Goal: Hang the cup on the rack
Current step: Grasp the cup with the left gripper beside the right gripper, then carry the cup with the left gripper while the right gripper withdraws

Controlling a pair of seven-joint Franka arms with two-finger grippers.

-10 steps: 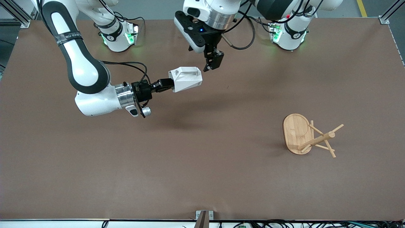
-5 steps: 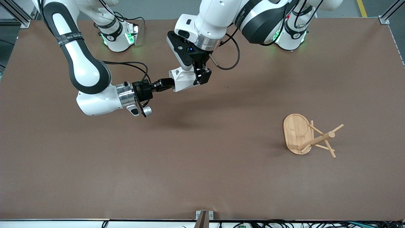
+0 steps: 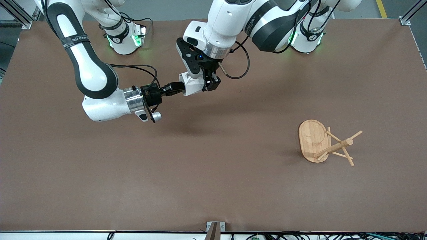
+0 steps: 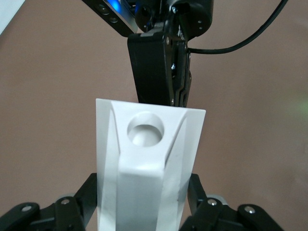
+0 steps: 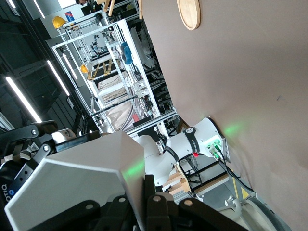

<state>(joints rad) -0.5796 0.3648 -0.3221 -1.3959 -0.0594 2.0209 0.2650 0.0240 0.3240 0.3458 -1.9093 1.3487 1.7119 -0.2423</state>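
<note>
**Cup mid-handover above the table, rack well off toward the left arm's end**

The cup (image 3: 193, 84) is up in the air over the brown table (image 3: 100, 186), lying on its side with its long axis running roughly level from the right gripper (image 3: 176, 88) toward the left gripper (image 3: 209, 82). The right gripper is clamped on one end of the cup: in the right wrist view its dark fingers (image 5: 154, 207) close on the white faceted body (image 5: 82, 183).

The left gripper comes down from above onto the other end of the cup. In the left wrist view its two fingers (image 4: 77, 211) stand on either side of the cup (image 4: 144, 159), at the walls, with the handle and its round hole (image 4: 144, 131) facing the camera and the right gripper (image 4: 161, 72) clamped on the end away from it. The left fingers press the cup.

The rack (image 3: 325, 144) stands on the table well apart from both grippers, toward the left arm's end and nearer the front camera than the cup. Its post (image 3: 333, 148) and pegs reach up from the oval base (image 3: 310, 138).

The left arm's base is the closer one to the rack, so a pass into the left gripper looks like the step in hand. The handle hole will have to be turned toward a peg.
</note>
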